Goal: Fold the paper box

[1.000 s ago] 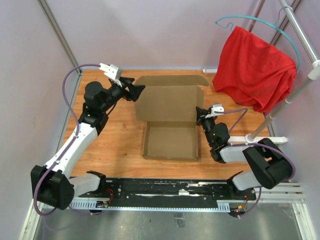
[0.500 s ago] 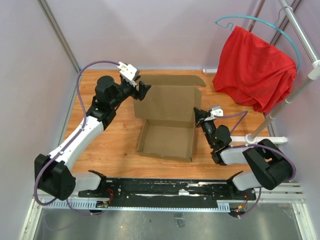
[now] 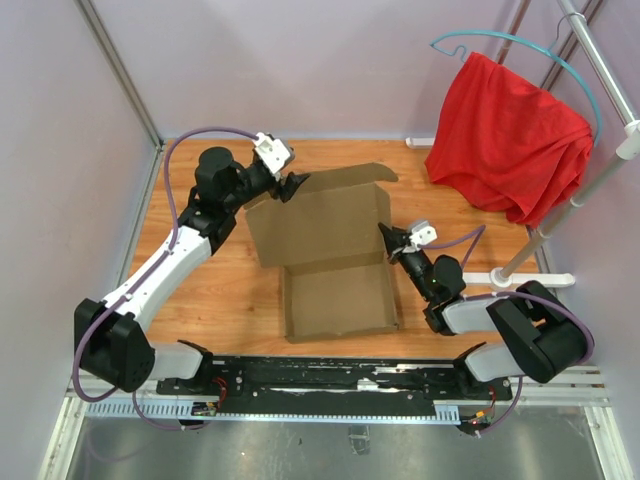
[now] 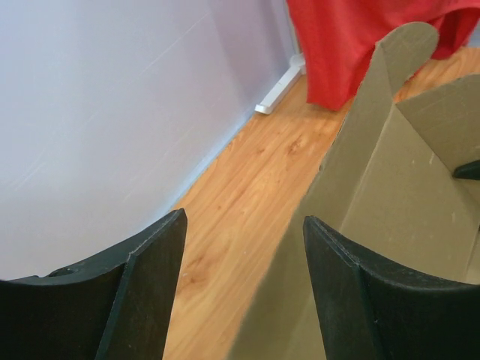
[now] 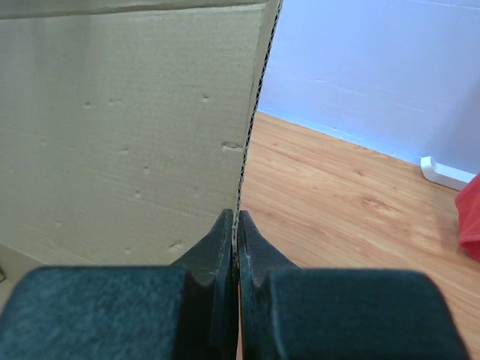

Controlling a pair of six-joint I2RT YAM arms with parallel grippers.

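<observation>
Paper box [image 3: 335, 250] sits left of the red cloth [image 3: 510, 140], lid half raised. Left gripper [image 3: 293, 184] wide open, at the lid edge nearest the back wall, no grip. Right gripper [image 3: 386, 234] pinched tight on the cloth-side wall edge.

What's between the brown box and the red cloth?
Between paper box and red cloth: bare wooden table, plus a small white bracket by the back wall, seen from the top view.

The desk [image 3: 240, 300] is warm brown wood. Pale purple walls [image 3: 300, 60] stand on the left and far sides. On the far right, a red cloth [image 3: 505, 140] hangs from a blue-green hanger [image 3: 500, 35] on a silver pole [image 3: 600, 62].
</observation>
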